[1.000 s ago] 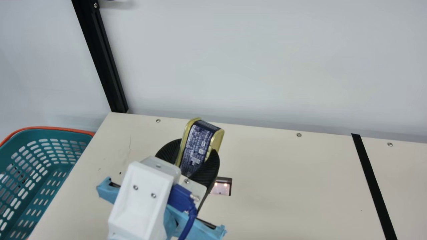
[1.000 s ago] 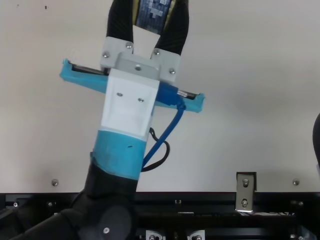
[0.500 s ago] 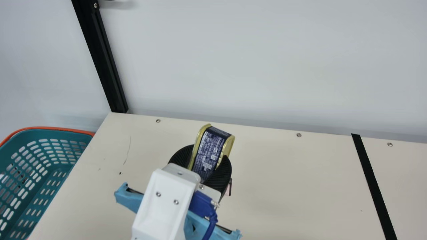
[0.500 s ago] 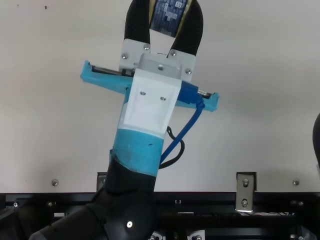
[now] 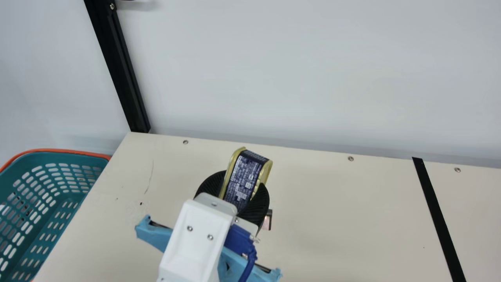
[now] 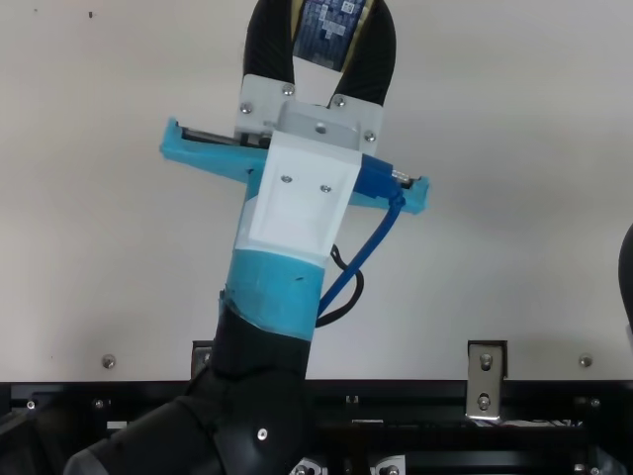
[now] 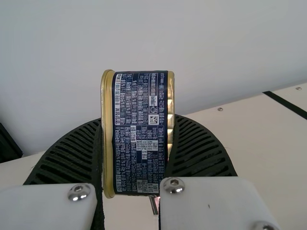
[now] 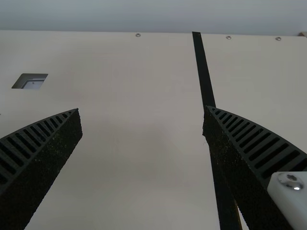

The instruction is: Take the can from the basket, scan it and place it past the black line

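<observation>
So label (image 7: 139, 134) might be scanned, oblong navy-gold metal can (image 5: 245, 172) is clasped by left claw (image 5: 243, 180) toward counter (image 5: 332, 215) far edge; right claw (image 8: 142, 110) spread.

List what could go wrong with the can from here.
The can juts beyond the fingertips of the left gripper, so a bump could twist it loose.
The small square code faces up, away from the table's recessed window; if that's the scanner, the read may fail.
The black line is well off to the right, so a slip could drop it short.

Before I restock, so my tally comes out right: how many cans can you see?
1: the can, gripped by the left gripper. More may be hidden in the basket.
</observation>
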